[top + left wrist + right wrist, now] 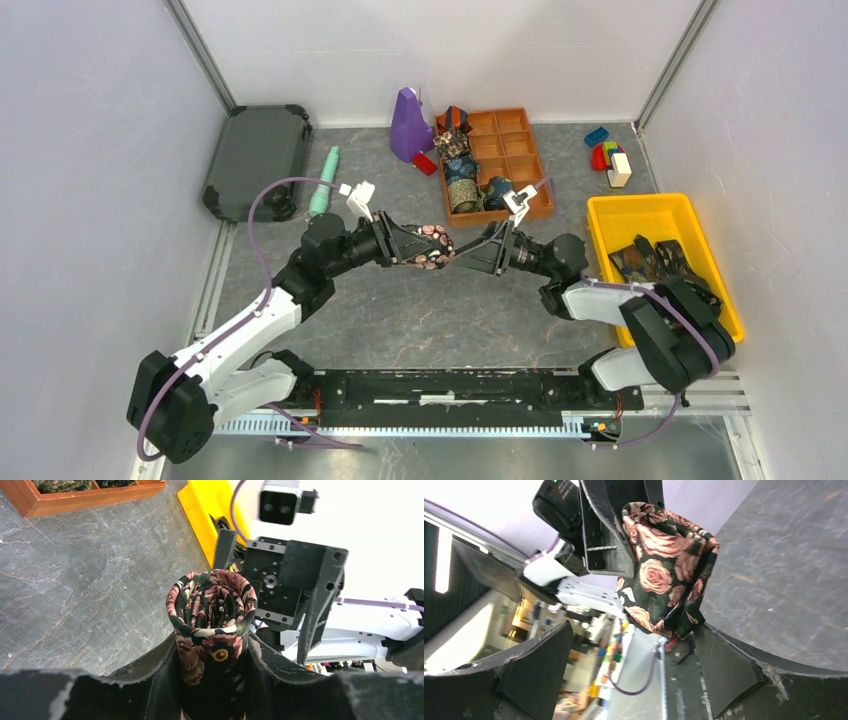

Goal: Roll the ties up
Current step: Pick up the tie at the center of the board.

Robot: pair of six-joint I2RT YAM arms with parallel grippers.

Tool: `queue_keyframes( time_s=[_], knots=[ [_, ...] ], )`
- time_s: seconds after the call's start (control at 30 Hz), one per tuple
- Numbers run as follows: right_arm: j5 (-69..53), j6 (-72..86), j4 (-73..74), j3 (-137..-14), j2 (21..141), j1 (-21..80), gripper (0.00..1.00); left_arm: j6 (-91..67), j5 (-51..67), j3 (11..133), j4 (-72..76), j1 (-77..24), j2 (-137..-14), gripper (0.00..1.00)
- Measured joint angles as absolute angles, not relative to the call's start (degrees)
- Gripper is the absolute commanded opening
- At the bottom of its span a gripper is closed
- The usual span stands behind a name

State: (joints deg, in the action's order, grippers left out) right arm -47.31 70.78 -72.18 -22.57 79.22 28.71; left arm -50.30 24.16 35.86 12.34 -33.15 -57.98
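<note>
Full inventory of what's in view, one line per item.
Rolled fabric tie: one, black with pink roses, held mid-table.
Rolled ties in tray: about five, tan and blue patterns, left compartments.
Wooden compartment tray: one, orange-brown, far centre.
Flat ties: several, dark patterned, inside bin.
Yellow plastic bin: one, right.
Purple plastic object: one, left of tray.
Toy blocks: several, mixed colours, far right.
Mint green cylinder: one, far left.
Dark grey suitcase: one, far-left corner.
Left end effector: shut on rose tie.
Right end effector: open, facing it.

rolled tie (437, 247) between left gripper (425, 245) and right gripper (462, 255), tray (512, 145) behind, bin (640, 208) right
</note>
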Motion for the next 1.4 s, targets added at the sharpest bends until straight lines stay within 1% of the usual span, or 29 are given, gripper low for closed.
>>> queue_keyframes(
  time_s=[0.1, 0.23, 0.53, 0.63, 0.73, 0.87, 1.03, 1.27, 1.4],
  knots=[
    [-47.5, 80.9, -79.3, -22.6, 83.8, 28.7, 0.98, -50.7, 24.4, 35.9, 12.4, -33.1, -57.3, 0.31],
    [-47.5, 88.6, -82.0, -22.6, 87.4, 28.7, 0.98, -51.9, 24.6, 35.9, 12.5, -33.2, -56.8, 0.31],
    [-47.4, 89.5, -84.2, -25.0, 87.4, 30.9, 0.98, -53.2, 24.6, 36.0, 14.0, -33.3, -56.6, 0.31],
    [-47.4, 88.6, -84.4, -26.9, 87.4, 32.2, 0.90, -53.3, 24.6, 36.0, 14.5, -33.3, -56.6, 0.30],
    [-47.4, 87.9, -84.4, -27.9, 87.4, 32.8, 0.79, -53.8, 24.6, 36.0, 15.9, -33.6, -56.6, 0.30],
    [-47.4, 87.0, -84.4, -29.0, 87.6, 32.9, 0.71, -54.0, 24.6, 36.0, 17.6, -33.6, -56.4, 0.30],
    [-47.4, 85.4, -84.4, -30.4, 88.2, 33.6, 0.68, -54.0, 24.6, 36.0, 18.8, -33.8, -55.8, 0.30],
    [-47.3, 82.4, -82.8, -31.8, 88.2, 34.4, 0.60, -54.0, 24.6, 36.0, 19.6, -34.2, -55.1, 0.30],
    [-47.4, 80.4, -79.9, -32.7, 88.2, 34.7, 0.59, -53.9, 24.6, 35.9, 19.3, -34.2, -55.0, 0.29]
  ],
)
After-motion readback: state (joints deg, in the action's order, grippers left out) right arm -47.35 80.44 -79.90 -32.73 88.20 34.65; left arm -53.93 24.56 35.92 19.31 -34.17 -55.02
